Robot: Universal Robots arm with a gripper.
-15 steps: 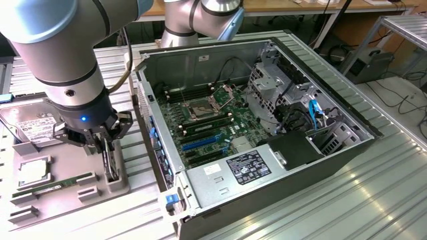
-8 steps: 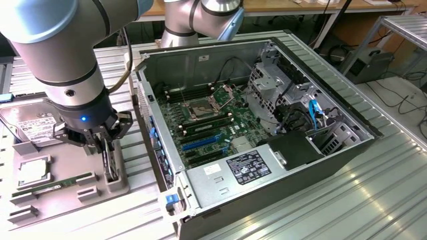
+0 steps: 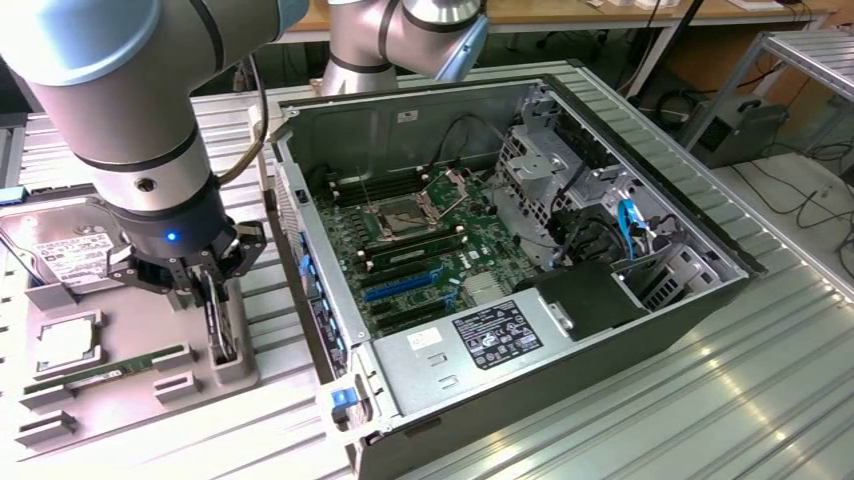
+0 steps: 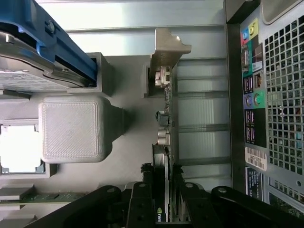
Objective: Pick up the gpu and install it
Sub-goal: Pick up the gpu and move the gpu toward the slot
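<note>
The gpu (image 3: pixel 222 338) stands on edge in a slot of the grey holder tray (image 3: pixel 140 405), on the exterior view's left, beside the open computer case (image 3: pixel 667 300). My gripper (image 3: pixel 214 305) is straight above it, a finger on each face of the card, shut on its upper edge. In the wrist view the gpu (image 4: pixel 164 118) runs edge-on away from my gripper (image 4: pixel 164 202), and its silver bracket end (image 4: pixel 166 52) sits in the holder. The card rests in its slot. The motherboard (image 3: pixel 427 250) with a blue slot (image 3: pixel 400 287) lies inside the case.
The tray also carries a silver hard drive (image 3: pixel 60 250), a processor chip (image 3: pixel 64 343) and a green RAM stick (image 3: pixel 107 372). The case's rear port panel (image 4: pixel 251 104) is close beside the card. A drive cage (image 3: pixel 547 170) and a power supply (image 3: pixel 494 335) fill the case.
</note>
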